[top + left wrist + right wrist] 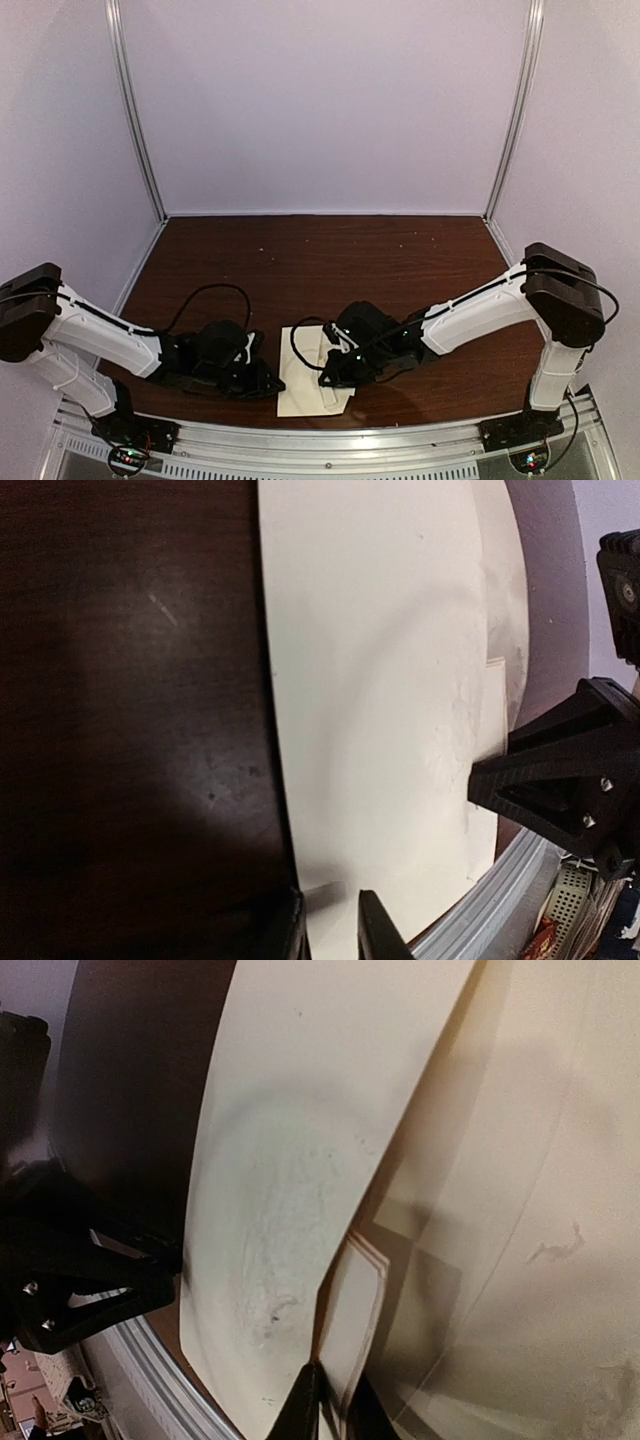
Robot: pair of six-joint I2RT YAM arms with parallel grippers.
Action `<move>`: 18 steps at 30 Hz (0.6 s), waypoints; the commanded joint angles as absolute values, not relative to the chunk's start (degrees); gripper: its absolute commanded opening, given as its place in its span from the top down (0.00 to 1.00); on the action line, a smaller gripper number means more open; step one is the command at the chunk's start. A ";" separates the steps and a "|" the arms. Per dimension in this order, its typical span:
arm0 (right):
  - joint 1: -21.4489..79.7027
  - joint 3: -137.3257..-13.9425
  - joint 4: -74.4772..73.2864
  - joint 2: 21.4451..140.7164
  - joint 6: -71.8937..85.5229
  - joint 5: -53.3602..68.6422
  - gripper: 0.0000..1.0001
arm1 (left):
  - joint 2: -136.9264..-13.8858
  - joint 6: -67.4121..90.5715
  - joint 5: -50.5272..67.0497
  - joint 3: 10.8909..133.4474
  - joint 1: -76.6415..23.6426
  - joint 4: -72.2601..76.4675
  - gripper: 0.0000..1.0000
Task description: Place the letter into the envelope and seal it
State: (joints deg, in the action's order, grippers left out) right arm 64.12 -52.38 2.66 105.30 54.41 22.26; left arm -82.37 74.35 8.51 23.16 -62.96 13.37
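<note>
Right gripper (pixel 335 1415) fingers nearly closed, pinching small white card (pixel 352 1310) over the envelope (pixel 290 1140). Left gripper (pixel 335 928) fingers narrow at envelope's left edge; grip cannot be told.

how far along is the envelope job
The letter, a small white card, is not yet fully inside the envelope. In hand: the left gripper is at its edge, and the right gripper pinches the letter at its opening. Left: the seal is not visibly made.

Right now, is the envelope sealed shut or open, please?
Not sealed: the envelope shows one layer lifted, shadowing the paper beneath.
</note>
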 commanded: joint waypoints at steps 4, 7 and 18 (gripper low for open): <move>65.08 -55.18 -2.13 101.70 52.39 18.47 0.80 | -76.07 75.47 4.92 22.91 -63.79 13.18 0.81; 65.04 -55.88 -6.33 99.50 51.10 16.19 0.72 | -73.47 75.54 4.22 22.49 -63.75 11.75 0.79; 65.25 -55.68 -12.64 94.15 50.11 13.13 0.58 | -71.66 75.41 3.81 21.63 -63.81 10.79 0.72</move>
